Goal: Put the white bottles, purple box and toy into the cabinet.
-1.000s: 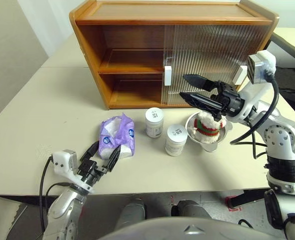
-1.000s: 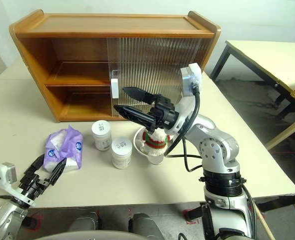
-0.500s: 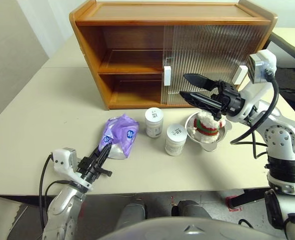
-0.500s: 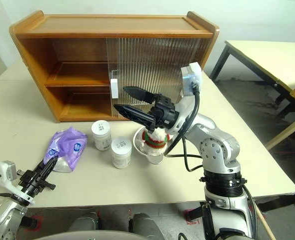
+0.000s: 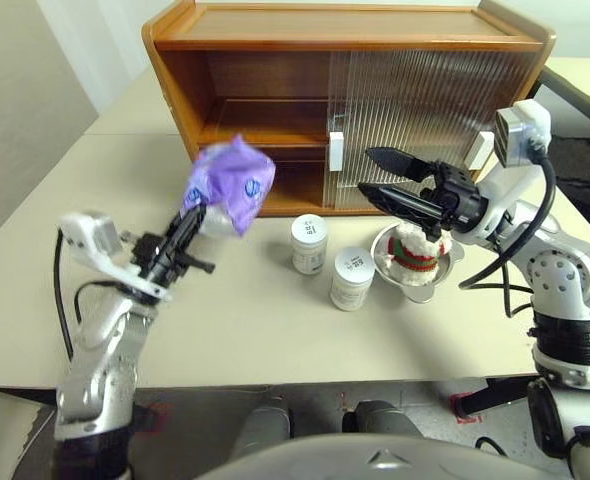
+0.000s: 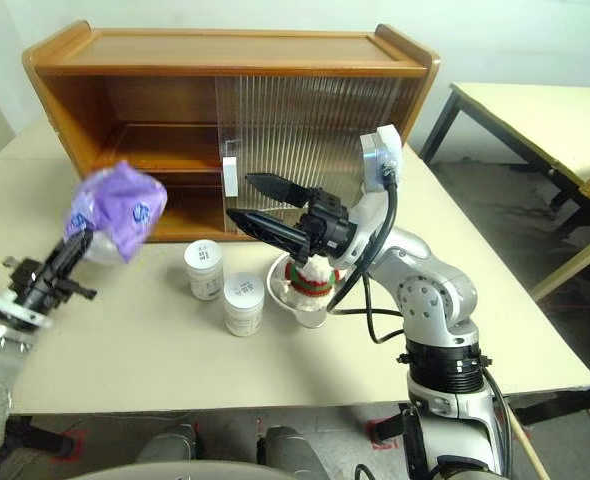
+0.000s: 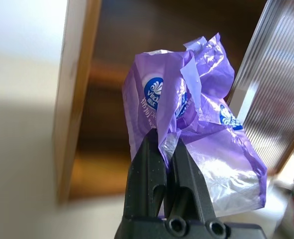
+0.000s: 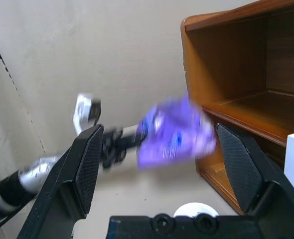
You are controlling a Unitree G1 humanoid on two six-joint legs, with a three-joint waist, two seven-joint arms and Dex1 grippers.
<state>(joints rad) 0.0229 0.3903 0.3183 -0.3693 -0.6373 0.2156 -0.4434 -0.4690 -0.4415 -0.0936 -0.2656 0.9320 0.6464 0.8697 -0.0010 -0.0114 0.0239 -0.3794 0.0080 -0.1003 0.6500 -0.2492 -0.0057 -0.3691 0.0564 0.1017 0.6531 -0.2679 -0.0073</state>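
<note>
In the left eye view, the left gripper (image 5: 189, 227) is clamping a pinch of the purple box's (image 5: 232, 183) wrapper between its closed fingers and holding the pack clear of the table (image 5: 265, 330), at left of centre in the frame, in front of the open left half of the cabinet (image 5: 345, 100). In the left wrist view the crumpled lilac pack is hanging from the fingertips (image 7: 157, 137) with the cabinet's dark interior behind it.

Toward the centre of the frame, the two white bottles (image 5: 308, 244) are standing upright on the table, near each other but apart, just in front of the cabinet. To their right the toy (image 5: 412, 251) is sitting in a steel bowl (image 5: 410, 275). The right gripper (image 5: 375, 174) is hovering above the toy at right of centre, its fingers spread wide and gripping nothing.

At the top of the frame both cabinet shelves are looking bare, with the ribbed doors covering the right half. By my judgement nothing is stored yet: the purple box is on its way in, and both bottles and the toy are left.
</note>
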